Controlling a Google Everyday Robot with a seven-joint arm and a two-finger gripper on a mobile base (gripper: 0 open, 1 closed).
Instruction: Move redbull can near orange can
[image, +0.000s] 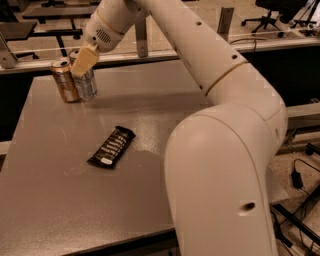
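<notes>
Camera view: claw (83, 64) around redbull can (88, 86)

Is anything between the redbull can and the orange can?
Nothing: in the camera view the redbull can stands right beside the orange can, no object between. The tool is at the redbull can's top.

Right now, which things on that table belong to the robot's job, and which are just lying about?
Job: redbull can; orange can beside it; pincer gripping the redbull can at the far left of the table.
Lying about: dark snack bar, mid-table.

Black snack bar (111, 147), flat on grey table (55, 215)
</notes>
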